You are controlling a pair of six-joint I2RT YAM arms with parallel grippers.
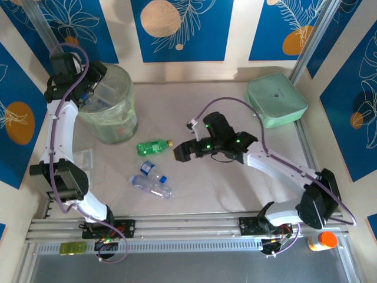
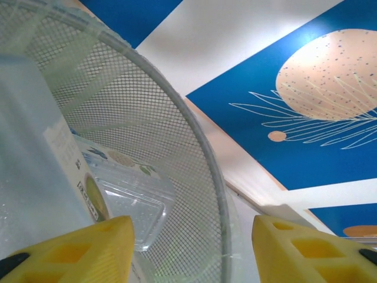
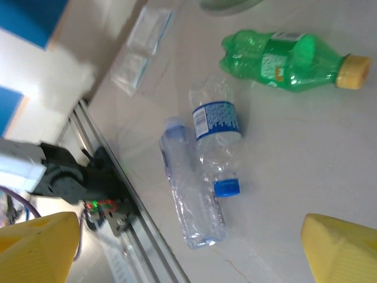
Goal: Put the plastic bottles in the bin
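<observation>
Three plastic bottles lie on the pale tabletop (image 1: 194, 112). One is a crushed green plastic bottle (image 1: 152, 147) with a yellow cap, on its side near the foot of the bin. The other two are clear crumpled bottles lying against each other nearer the arm bases: a clear bottle with a blue label and blue cap (image 3: 215, 138) and a longer clear bottle with a pale cap (image 3: 189, 194). There is one round translucent wastebasket lined with a pale green bag (image 1: 121, 127), standing at the far left of the table. The left wrist view shows clear box-shaped plastic containers with printed labels inside it, too jumbled to count. The left claw (image 2: 194, 253) sits at the wastebasket's mesh rim, its yellow fingers (image 2: 88, 250) apart, the rim in the gap and nothing clamped. The right claw (image 3: 194, 247) hangs spread wide above the table beside the green bottle's cap, empty. One mint-green rounded case (image 1: 275, 100) rests far right, and one orange-capped bottle (image 1: 323, 240) stands by the right base.
</observation>
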